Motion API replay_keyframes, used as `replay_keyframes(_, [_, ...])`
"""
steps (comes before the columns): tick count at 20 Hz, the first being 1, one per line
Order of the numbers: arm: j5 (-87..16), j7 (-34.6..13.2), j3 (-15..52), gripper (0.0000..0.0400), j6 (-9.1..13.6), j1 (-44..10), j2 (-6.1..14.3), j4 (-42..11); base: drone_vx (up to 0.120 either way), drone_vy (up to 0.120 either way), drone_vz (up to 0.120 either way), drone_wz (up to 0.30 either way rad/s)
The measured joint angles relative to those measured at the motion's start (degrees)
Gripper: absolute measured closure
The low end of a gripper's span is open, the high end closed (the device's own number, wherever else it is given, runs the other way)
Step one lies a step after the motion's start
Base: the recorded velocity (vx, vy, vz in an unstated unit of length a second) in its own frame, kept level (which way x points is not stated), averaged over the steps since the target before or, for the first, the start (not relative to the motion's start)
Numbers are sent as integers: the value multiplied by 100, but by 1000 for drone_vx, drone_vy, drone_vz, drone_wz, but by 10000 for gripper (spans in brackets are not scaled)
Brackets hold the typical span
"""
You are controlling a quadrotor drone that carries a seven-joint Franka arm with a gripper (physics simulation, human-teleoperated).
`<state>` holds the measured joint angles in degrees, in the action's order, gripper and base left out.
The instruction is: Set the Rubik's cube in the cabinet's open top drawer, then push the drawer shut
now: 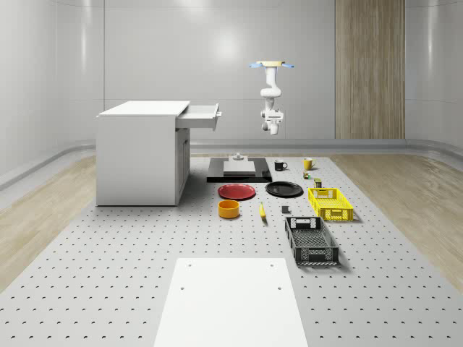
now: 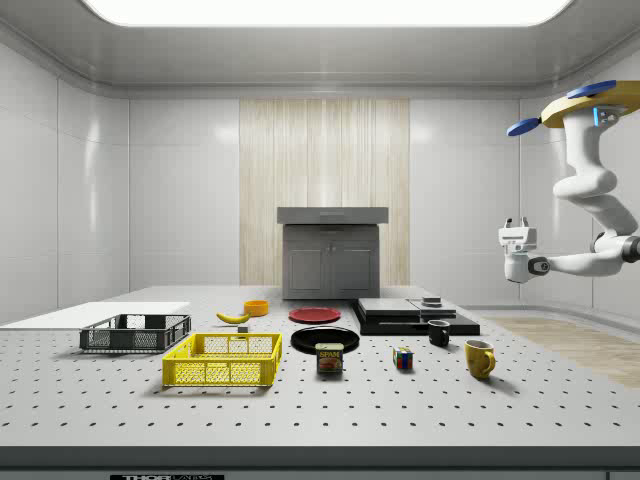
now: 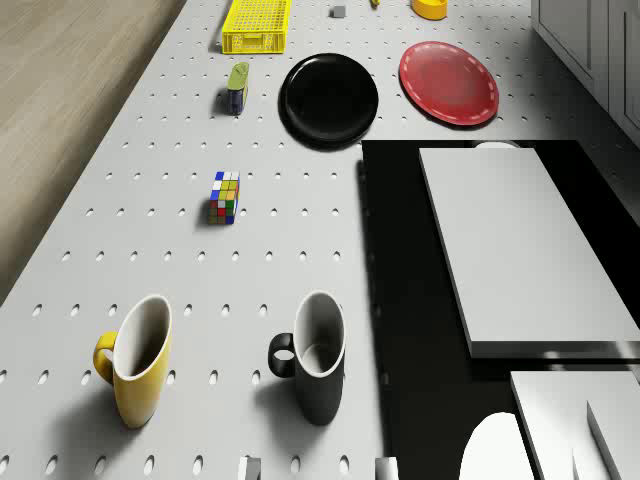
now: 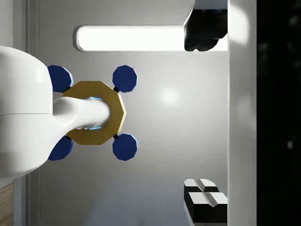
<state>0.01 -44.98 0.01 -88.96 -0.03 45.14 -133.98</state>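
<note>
The Rubik's cube [image 3: 225, 197] lies on the perforated table between the mugs and the black plate, also seen as the small cube [image 2: 403, 358] in the side view. The white cabinet [image 1: 141, 155] stands at the whole-scene view's left with its top drawer [image 1: 199, 116] pulled open. The drone [image 1: 271, 65] hovers high over the table's far end, above the mugs and the black slab. Its arm hangs below with my gripper [image 2: 516, 222] turned upward, far above the cube. In the wrist view the two fingers [image 4: 205, 200] stand wide apart, open and holding nothing.
A black mug [image 3: 315, 360] and a yellow mug [image 3: 135, 360] stand near the cube. A black plate [image 3: 330, 98], red plate [image 3: 450, 83], can [image 3: 237, 87], black slab [image 3: 400, 260] with white blocks, yellow basket [image 1: 330, 202], black basket [image 1: 311, 240] and orange bowl [image 1: 229, 209] share the table.
</note>
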Motion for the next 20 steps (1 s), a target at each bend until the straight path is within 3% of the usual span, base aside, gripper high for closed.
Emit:
replay_keyframes(10, [9, 12, 13, 0, 832, -23, -306, 1183, 0, 0, 0, 0])
replay_keyframes(20, [13, 16, 20, 0, 1085, -34, -483, 1657, 0, 0, 0, 0])
